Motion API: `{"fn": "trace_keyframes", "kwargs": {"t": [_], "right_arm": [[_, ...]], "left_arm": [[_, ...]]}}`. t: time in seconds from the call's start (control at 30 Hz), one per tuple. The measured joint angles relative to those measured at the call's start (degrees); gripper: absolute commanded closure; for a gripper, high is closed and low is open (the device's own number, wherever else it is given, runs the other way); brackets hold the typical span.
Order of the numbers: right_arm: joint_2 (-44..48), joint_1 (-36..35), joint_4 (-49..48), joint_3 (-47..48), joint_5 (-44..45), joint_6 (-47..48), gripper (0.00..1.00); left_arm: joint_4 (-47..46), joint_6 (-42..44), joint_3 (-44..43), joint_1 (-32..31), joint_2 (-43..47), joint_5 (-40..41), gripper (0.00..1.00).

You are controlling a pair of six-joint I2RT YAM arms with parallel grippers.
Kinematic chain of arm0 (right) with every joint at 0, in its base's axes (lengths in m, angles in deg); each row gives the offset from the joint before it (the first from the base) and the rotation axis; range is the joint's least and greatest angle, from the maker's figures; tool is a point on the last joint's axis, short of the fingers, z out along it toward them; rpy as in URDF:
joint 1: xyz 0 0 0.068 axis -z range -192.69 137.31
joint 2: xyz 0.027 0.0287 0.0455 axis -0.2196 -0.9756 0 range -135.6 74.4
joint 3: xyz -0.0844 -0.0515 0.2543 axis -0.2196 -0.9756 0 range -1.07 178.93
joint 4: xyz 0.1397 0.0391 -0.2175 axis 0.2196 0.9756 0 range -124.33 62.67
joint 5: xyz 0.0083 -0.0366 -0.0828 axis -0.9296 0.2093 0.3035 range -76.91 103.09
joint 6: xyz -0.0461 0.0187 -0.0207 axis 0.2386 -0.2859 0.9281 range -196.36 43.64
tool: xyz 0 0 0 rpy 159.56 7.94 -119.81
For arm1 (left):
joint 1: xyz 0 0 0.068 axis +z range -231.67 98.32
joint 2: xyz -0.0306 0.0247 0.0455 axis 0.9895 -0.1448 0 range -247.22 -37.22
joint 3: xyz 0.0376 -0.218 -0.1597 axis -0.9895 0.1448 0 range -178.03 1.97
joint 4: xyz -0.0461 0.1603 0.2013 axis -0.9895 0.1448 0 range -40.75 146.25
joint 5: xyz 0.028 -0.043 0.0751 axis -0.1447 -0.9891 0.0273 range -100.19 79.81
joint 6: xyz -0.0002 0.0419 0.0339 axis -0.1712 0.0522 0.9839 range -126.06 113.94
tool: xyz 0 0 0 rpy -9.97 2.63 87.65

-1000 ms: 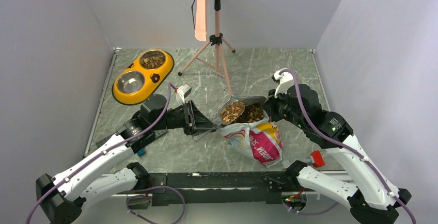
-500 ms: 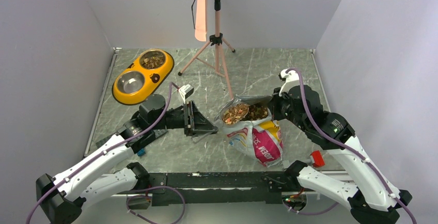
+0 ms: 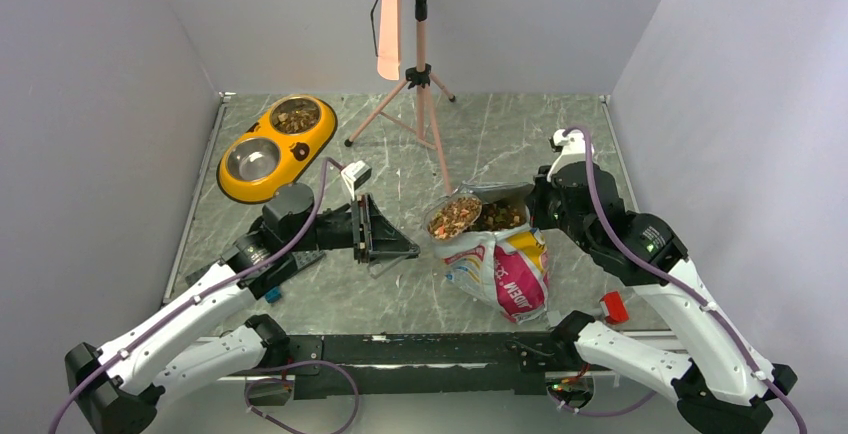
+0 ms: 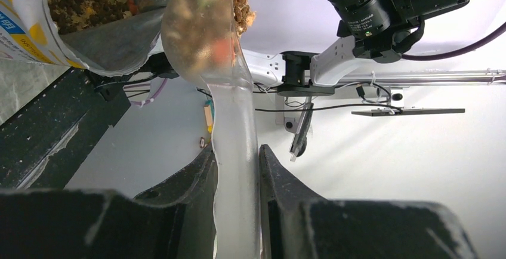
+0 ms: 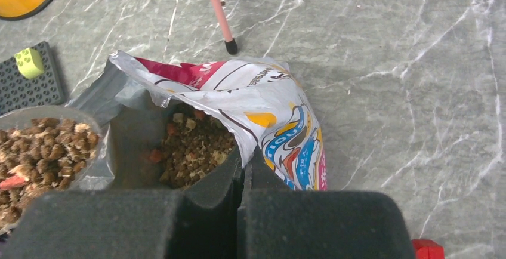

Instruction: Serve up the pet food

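Top view: the left gripper (image 3: 398, 245) holds a clear scoop (image 3: 455, 218) heaped with pet food (image 3: 450, 221) at the mouth of the bag (image 3: 505, 279), with the yellow dish (image 3: 238, 186) at 10 o'clock. Left wrist: its jaws are clamped on the scoop's handle, steadying the load. Right wrist: the right gripper (image 5: 243, 166), at 6 o'clock, is pinched on the bag's rim, propping the mouth open.

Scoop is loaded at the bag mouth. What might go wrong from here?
1. The clear scoop is heaped with pet food; pellets may spill on the way to the yellow double dish.
2. The left gripper clamps only the slim handle, so the scoop might twist.
3. The right gripper pinches the bag rim; letting go may let it slump.
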Motion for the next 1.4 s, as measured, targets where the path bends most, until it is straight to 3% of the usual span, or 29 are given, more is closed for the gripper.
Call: {"fn": "trace_keyframes", "kwargs": {"t": [0.2, 0.4, 0.8, 1.13, 1.4], "right_arm": [[-0.3, 0.0, 1.7, 0.8, 2.6, -1.4, 1.0], [-0.2, 0.0, 2.0, 0.8, 3.7, -1.6, 1.0], [-0.4, 0.0, 2.1, 0.9, 3.8, -0.7, 1.0], [-2.4, 0.0, 3.6, 2.8, 3.7, 1.2, 1.0], [-3.5, 0.0, 5.0, 4.2, 3.4, 3.2, 1.0]], "left_arm": [[-0.4, 0.1, -0.2, 1.1, 0.7, -0.1, 1.0], [-3.3, -1.1, -0.2, 7.0, 1.2, -2.4, 1.0], [-9.3, -2.8, -0.2, 30.3, -1.1, -15.4, 1.0], [-23.9, -7.0, 1.3, 46.1, -12.1, -21.3, 1.0], [-29.8, -6.6, 0.9, 57.7, -22.7, -24.1, 1.0]]}}
